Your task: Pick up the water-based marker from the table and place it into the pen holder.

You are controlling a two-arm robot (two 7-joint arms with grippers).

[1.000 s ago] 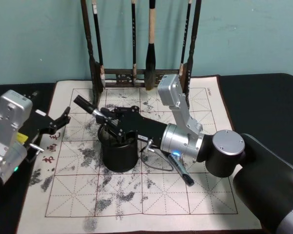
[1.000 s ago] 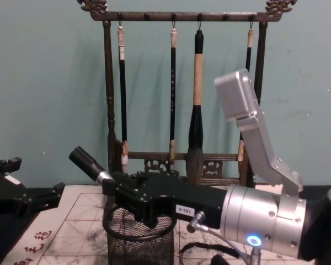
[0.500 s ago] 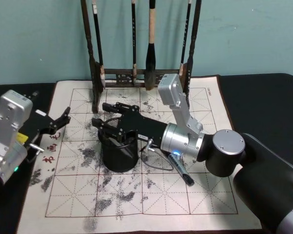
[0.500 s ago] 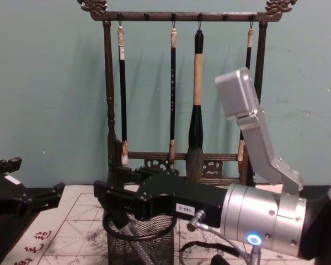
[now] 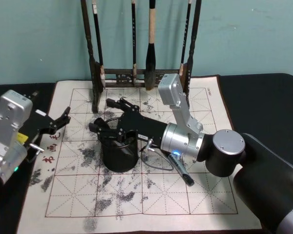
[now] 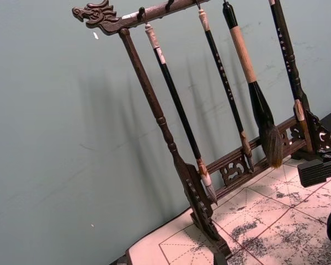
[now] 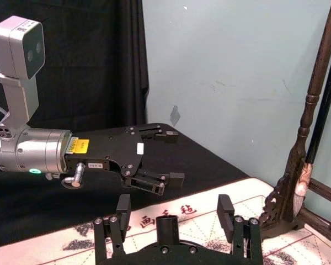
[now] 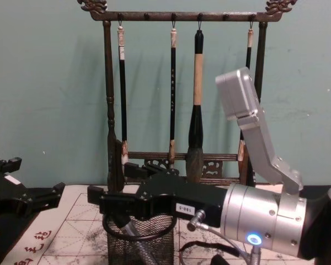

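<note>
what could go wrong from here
1. The right claw hangs open just over the pen holder, close to its rim. A low pull-back might catch the cup and tip it, marker and all.
2. The brush rack stands close behind that claw, so lifting forward could hit it.
3. A pen lies on the mat beside the right arm, and a sweep back could knock it.
The left claw sits open at the mat's left, apart.

Pen holder (image 5: 119, 157) black mesh; mat (image 5: 205, 195) white, red grid, grey stains; wall (image 5: 39, 39) teal.
</note>
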